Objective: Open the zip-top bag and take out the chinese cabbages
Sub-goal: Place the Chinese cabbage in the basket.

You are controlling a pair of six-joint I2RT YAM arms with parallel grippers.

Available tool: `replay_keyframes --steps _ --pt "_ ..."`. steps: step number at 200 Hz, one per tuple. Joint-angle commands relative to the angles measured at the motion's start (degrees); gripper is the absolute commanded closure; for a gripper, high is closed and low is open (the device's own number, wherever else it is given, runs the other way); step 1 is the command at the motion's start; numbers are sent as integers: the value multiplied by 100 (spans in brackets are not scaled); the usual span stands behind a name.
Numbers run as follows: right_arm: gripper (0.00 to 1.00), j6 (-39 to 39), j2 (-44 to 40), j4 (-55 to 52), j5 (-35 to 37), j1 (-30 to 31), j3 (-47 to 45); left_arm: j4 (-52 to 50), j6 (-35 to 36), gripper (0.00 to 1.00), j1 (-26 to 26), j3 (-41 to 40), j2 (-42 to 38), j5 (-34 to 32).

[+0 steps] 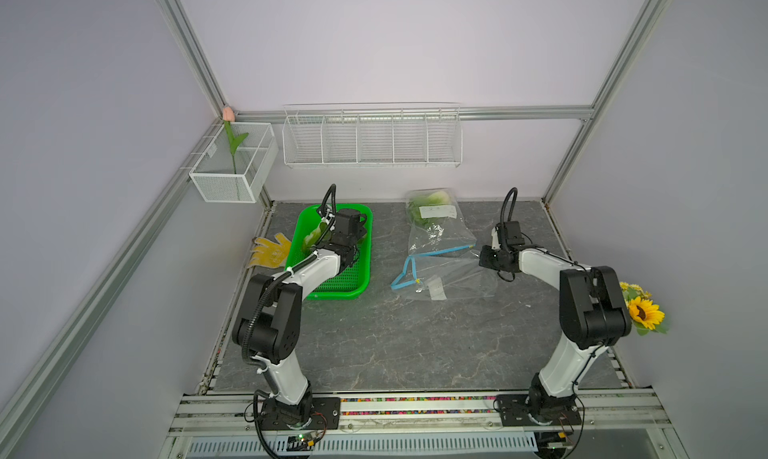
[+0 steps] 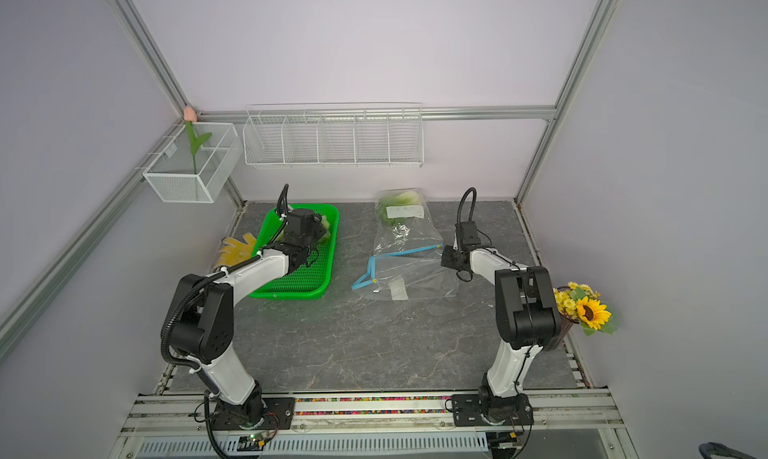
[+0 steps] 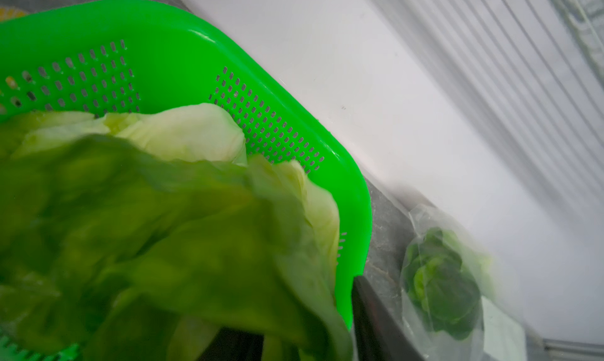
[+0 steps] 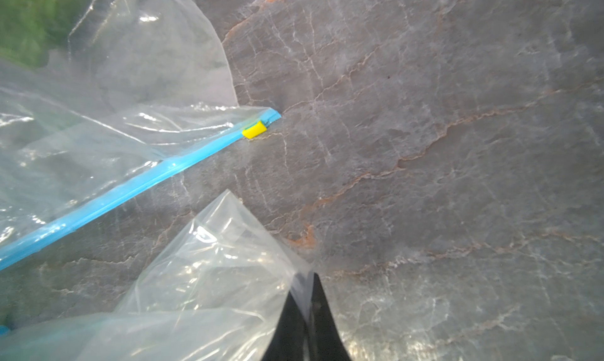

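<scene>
Left gripper (image 1: 352, 232): over the far half of the basket (image 1: 332, 295), at the scene's left. Both dark fingers show past a blurred leafy head, but I cannot tell whether they grip it or have let go.
Right gripper (image 4: 309, 287): fingers pinched closed on a fold of the bag's clear film, at its right edge, low over the table (image 1: 374, 344).
Cabbages (image 3: 183, 232): at least two heads lie in the basket. More sit in a second, closed bag, by the far wall.
Bag (image 1: 440, 270): mouth gaping toward near left, blue zip strip (image 1: 440, 252) parted.
Risk, film: thin, slick plastic may slip from the pinch, and the limp mouth would collapse.
Risk, reach: the bagged heads lie deep, so a reaching arm could shove the bag instead of entering it.
Risk, snag: a leaf caught on a finger could drag a head back out of the basket.
</scene>
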Motion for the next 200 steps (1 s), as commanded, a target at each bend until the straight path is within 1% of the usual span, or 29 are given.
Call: replay_keyframes --steps 1,12,16,20,49,68,90,95,115,129,140,154,163,185,200 --pt "93 -52 -102 -34 -98 -44 -71 -391 -188 27 20 352 -24 117" --pt "93 -56 -111 -42 -105 -44 -62 -689 -204 14 21 433 -72 283" --pt "93 -64 -119 -40 -109 -49 -62 -769 -220 11 22 436 -92 342" --pt "93 -65 -120 -47 -109 -47 -55 -832 -244 9 16 431 -126 377" --pt "93 -52 -145 -51 -136 -49 -62 -1147 -480 8 17 140 -474 587" --pt "93 -46 -154 -42 -143 -45 -71 -1510 -610 9 16 28 -725 426" --pt "93 -31 -142 -22 -181 -44 -77 -1911 -582 23 46 147 -804 217" --pt "93 -26 -139 -25 -189 -43 -72 -1988 -545 24 63 206 -807 215" --pt "93 -29 -153 -27 -192 -43 -80 -2347 -362 24 172 560 -687 307" --pt "93 -38 -154 -28 -189 -45 -89 -2641 -320 24 299 868 -480 498" --pt "93 -39 -154 -25 -190 -50 -80 -2895 -392 27 432 1147 -244 692" --pt "93 -24 -146 -16 -224 -45 -89 -3142 -314 36 589 1487 70 1005" --pt "93 -22 -146 -8 -232 -49 -105 -3183 -294 43 646 1625 240 1095" --pt "93 -28 -163 -6 -225 -45 -140 -3191 -264 62 688 1739 549 1285" --pt "93 -48 -181 -16 -205 -54 -159 -3228 -312 73 688 1686 638 1406"
